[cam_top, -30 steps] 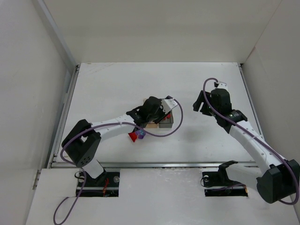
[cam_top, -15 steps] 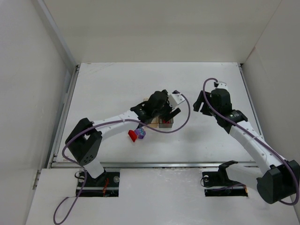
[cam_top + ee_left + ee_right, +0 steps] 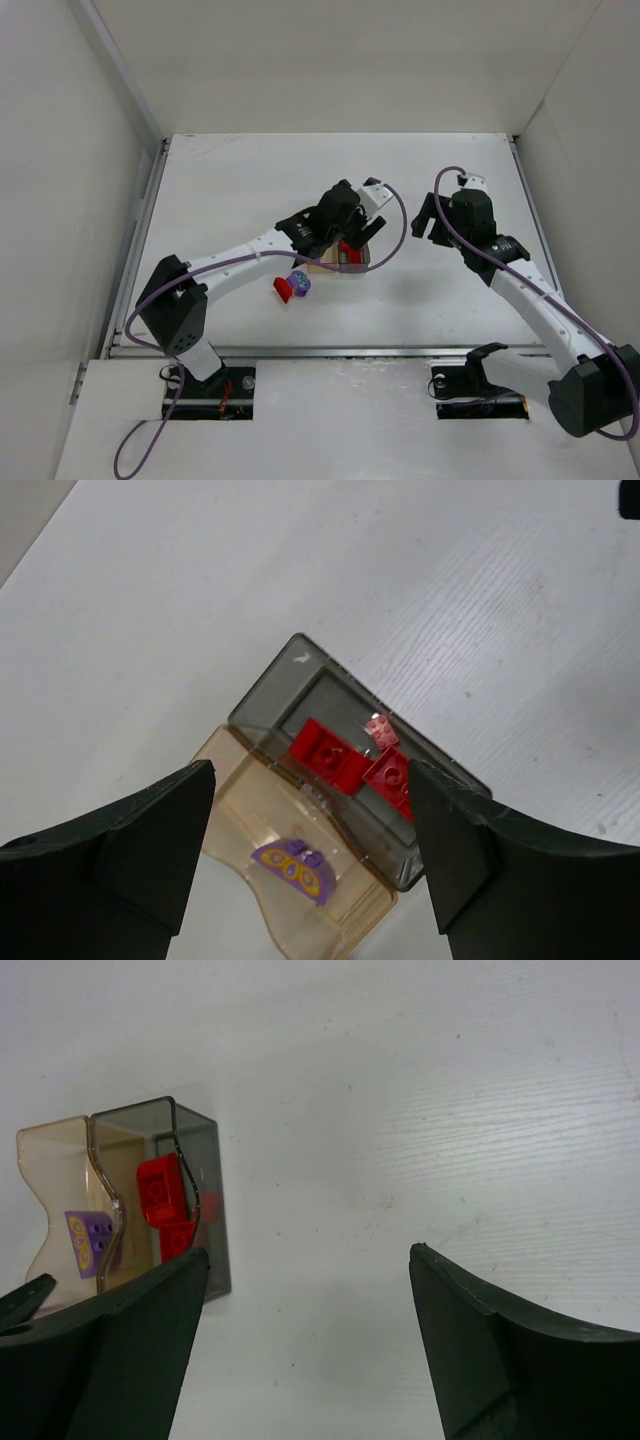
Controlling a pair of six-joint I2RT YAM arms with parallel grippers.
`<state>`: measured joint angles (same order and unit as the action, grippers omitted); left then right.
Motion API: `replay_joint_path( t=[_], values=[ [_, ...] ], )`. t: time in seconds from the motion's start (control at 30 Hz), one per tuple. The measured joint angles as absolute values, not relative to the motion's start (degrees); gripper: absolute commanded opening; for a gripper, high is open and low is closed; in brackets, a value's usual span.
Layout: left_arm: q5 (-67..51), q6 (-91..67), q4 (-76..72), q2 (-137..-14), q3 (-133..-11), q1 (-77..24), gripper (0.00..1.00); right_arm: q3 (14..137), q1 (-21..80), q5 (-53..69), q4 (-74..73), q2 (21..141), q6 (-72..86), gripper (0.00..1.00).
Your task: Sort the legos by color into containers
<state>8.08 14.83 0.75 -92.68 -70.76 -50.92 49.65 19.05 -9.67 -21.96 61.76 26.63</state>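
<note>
White table (image 3: 230, 190), red legos (image 3: 345, 760) in grey bin (image 3: 262, 702)

Bright, even light is noted; soft shadows are cast on the table (image 3: 250, 180), slight glare on the dark grey bin (image 3: 297, 660).

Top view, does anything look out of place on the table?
A red brick and a purple brick lie loose on the table, outside the containers. Inside, the grey bin holds only red, the tan bin only purple.
</note>
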Motion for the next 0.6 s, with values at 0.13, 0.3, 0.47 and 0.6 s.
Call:
replay_joint_path(
  t=[0.13, 0.3, 0.47, 0.6],
  values=[
    [11.7, 14.24, 4.99, -89.34, -70.76, -50.92, 0.99, 49.84, 19.05, -9.41, -22.39, 61.76, 26.3, 1.0],
    [14.33, 13.34, 8.82, -79.11, -67.18, -50.85, 0.99, 51.0, 20.45, -9.72, -22.61, 61.73, 25.89, 1.0],
    [15.84, 12.38, 10.63, -68.18, -59.27, -50.19, 0.99, 53.65, 24.08, -10.44, -22.87, 62.87, 25.43, 1.0],
    [18.15, 8.21, 11.9, -62.02, -53.82, -49.21, 0.99, 56.01, 27.35, -11.38, -23.18, 65.08, 25.21, 1.0]
  ],
)
